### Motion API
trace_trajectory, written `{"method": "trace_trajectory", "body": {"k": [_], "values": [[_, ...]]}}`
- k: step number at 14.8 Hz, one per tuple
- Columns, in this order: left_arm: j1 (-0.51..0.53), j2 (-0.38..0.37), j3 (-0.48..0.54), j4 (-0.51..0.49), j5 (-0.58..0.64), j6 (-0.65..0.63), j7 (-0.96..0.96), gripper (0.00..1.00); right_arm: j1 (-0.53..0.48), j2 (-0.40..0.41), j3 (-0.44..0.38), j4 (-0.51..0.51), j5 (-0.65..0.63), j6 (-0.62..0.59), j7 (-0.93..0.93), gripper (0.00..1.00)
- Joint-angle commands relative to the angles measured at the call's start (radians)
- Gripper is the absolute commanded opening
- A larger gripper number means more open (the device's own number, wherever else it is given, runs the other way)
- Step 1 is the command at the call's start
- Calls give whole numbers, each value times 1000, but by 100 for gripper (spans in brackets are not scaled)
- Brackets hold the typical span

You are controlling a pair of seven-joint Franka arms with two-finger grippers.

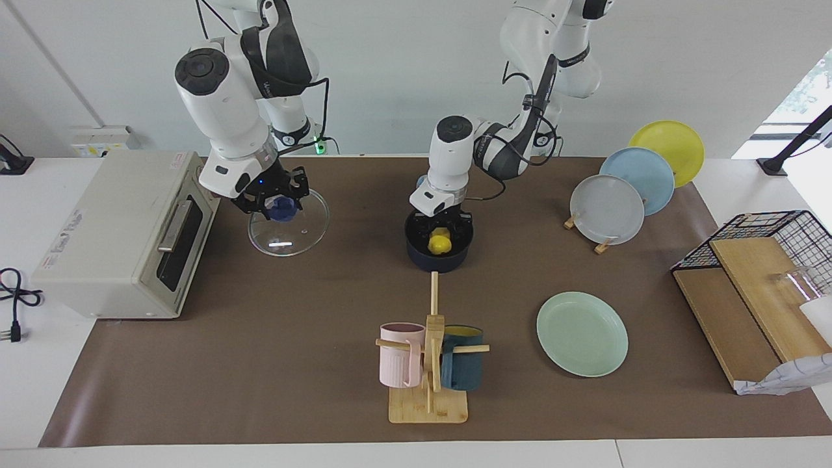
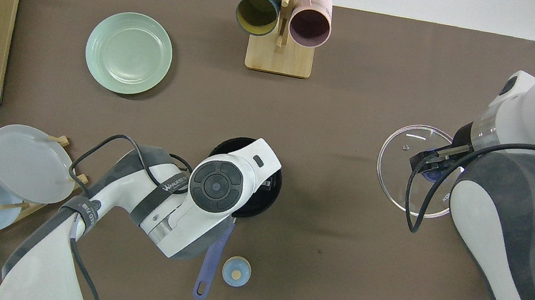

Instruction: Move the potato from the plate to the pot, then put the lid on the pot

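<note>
White wall [image 1: 403,78] stood along the table's [image 1: 39,403] robot edge; brown mat [image 1: 260,364] covered it; window [image 1: 806,84] lit one corner.

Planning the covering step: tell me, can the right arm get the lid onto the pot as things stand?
Probably not yet. The right end effector is at the lid's knob, but the left end effector is down in the pot by the potato, blocking the opening.

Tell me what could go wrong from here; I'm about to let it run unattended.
The left gripper is down inside the pot at the potato; if it rises without fully letting go, the potato may come back out. The right gripper is at the lid's knob; carrying the lid over while the left arm is above the pot could make them collide.
</note>
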Motion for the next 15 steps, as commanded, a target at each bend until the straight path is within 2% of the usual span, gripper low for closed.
{"method": "trace_trajectory", "body": {"k": [1, 4, 8, 10, 12, 15], "values": [[8, -34, 16, -4, 23, -21, 31, 100, -10, 7, 10, 24, -11, -11, 17, 0], [57, -57, 8, 108, -3, -211, 49, 100, -10, 7, 15, 27, -11, -9, 20, 0], [164, -120, 13, 299, -129, -485, 130, 100, -9, 16, 68, 56, -17, -18, 104, 0], [237, -157, 8, 367, -148, -573, 144, 100, -7, 25, 142, 59, -19, 14, 211, 0], [316, -204, 14, 407, -172, -635, 171, 100, 11, 39, 257, 80, -60, 35, 387, 0], [450, -226, 23, 479, -171, -769, 312, 100, 59, 143, 364, 218, -126, 0, 605, 0]]}}
